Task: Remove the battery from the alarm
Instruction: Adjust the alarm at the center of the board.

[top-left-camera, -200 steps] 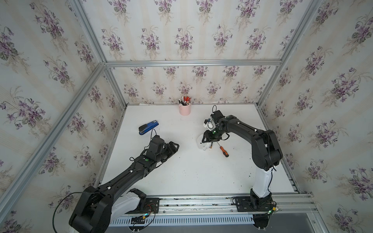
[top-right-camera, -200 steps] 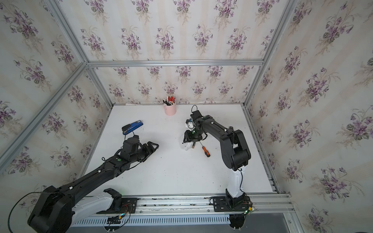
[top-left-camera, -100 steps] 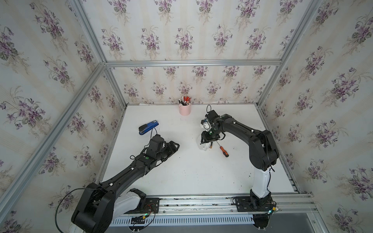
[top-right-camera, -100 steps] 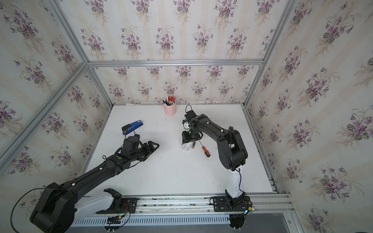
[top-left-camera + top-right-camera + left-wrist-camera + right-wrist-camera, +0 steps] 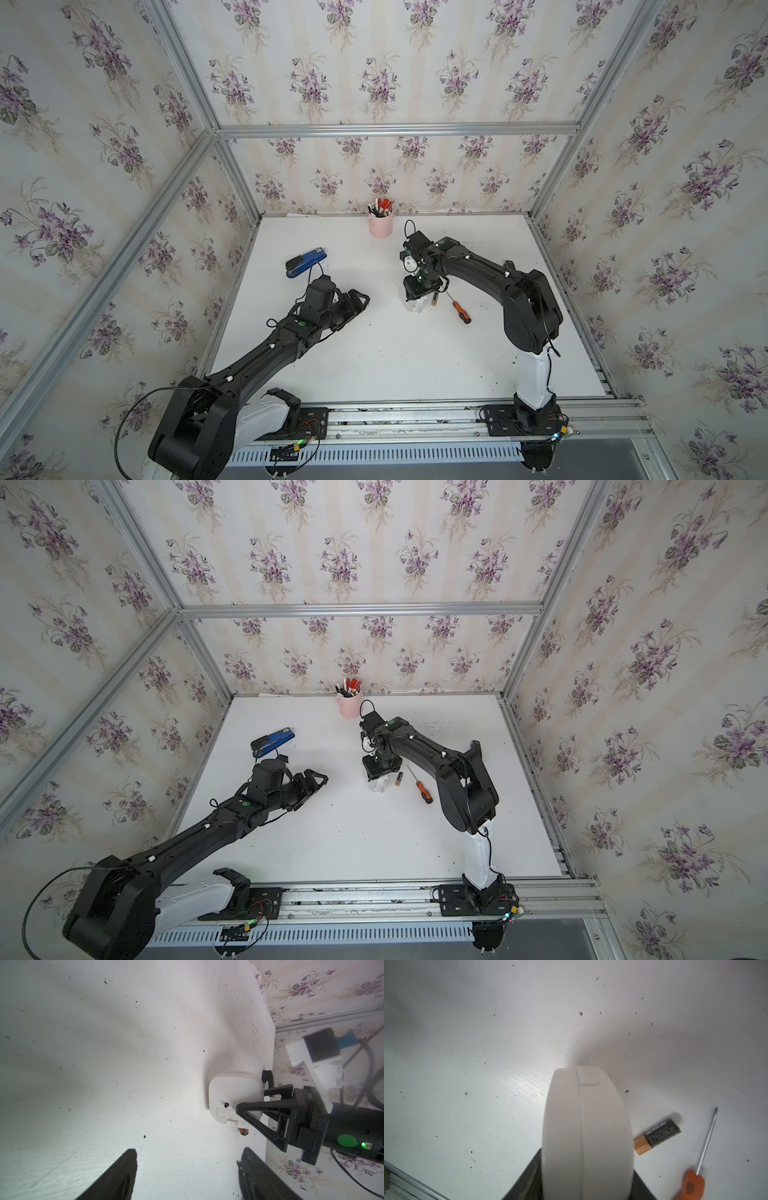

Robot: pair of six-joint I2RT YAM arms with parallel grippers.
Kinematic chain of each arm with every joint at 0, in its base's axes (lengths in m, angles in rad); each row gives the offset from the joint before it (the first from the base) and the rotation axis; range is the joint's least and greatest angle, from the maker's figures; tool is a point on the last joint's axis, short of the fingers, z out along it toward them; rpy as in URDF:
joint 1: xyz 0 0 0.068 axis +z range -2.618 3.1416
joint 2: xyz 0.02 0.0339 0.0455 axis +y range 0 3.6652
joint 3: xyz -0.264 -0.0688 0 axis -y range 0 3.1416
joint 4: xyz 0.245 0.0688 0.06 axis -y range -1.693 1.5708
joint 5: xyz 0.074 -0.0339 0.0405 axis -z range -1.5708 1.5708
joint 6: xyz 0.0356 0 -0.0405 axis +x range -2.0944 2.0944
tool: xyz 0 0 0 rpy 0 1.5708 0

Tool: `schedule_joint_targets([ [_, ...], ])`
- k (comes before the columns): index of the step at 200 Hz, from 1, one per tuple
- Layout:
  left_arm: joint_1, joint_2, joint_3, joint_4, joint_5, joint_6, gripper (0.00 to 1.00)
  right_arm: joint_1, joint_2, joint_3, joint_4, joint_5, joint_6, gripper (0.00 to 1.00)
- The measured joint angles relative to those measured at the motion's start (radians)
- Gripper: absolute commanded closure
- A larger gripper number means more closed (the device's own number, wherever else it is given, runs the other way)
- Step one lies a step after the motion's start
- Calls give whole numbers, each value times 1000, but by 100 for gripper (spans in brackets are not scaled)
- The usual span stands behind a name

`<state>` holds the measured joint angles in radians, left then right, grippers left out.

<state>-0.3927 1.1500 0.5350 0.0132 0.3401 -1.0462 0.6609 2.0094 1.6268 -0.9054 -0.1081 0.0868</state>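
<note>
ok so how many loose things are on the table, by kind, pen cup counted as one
white rounded plastic alarm clock: 1
black AA battery with a gold end: 1
orange-handled metal screwdriver: 1
blue and black stapler: 1
pink pen cup: 1
total: 5

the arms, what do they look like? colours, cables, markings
Left arm and right arm are matte black with a white segment near the base, small white dots along the links and a green mark by the wrist. Thin black cables loop at the wrists. The left claw and right claw have black triangular open-frame fingers.
</note>
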Motion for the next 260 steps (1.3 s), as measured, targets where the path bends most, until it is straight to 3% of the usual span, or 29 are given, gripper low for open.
schedule_joint_targets([
  [142,35,-1,5,-35,43,50,19,158,108,138,-124,312,0,52],
  [260,79,3,0,-42,88,87,19,270,164,149,-145,550,71,52],
])
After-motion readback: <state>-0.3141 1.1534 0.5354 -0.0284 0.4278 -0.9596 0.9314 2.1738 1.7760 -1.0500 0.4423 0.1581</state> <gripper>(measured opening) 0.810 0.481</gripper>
